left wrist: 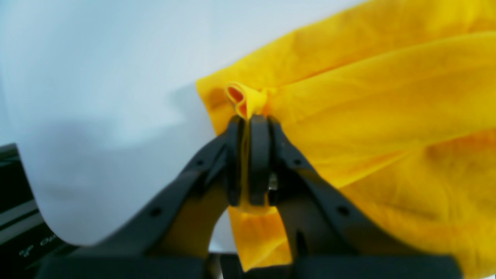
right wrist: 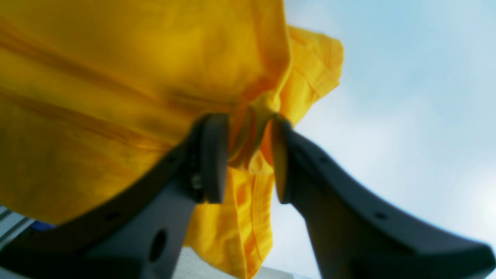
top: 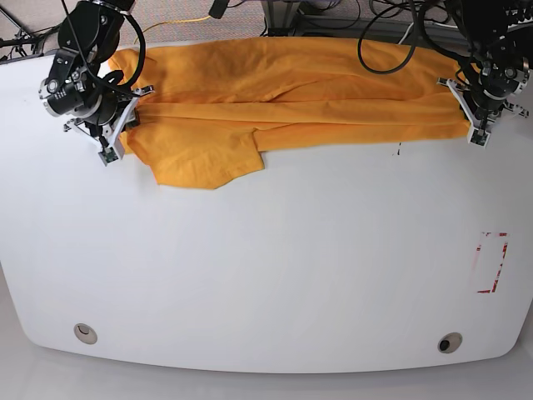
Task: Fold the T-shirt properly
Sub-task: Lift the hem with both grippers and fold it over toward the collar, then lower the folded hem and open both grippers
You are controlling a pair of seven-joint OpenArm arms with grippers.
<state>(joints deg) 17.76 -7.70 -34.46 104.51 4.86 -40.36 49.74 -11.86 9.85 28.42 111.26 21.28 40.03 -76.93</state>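
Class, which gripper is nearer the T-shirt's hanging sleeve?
Right. The right gripper sits just beside the sleeve of the T-shirt; the left gripper pinches the opposite end, far from it.

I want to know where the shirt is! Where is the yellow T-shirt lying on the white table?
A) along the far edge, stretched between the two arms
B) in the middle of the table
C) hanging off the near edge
A: the T-shirt lies as a long band along the far side of the table, running from one arm to the other.
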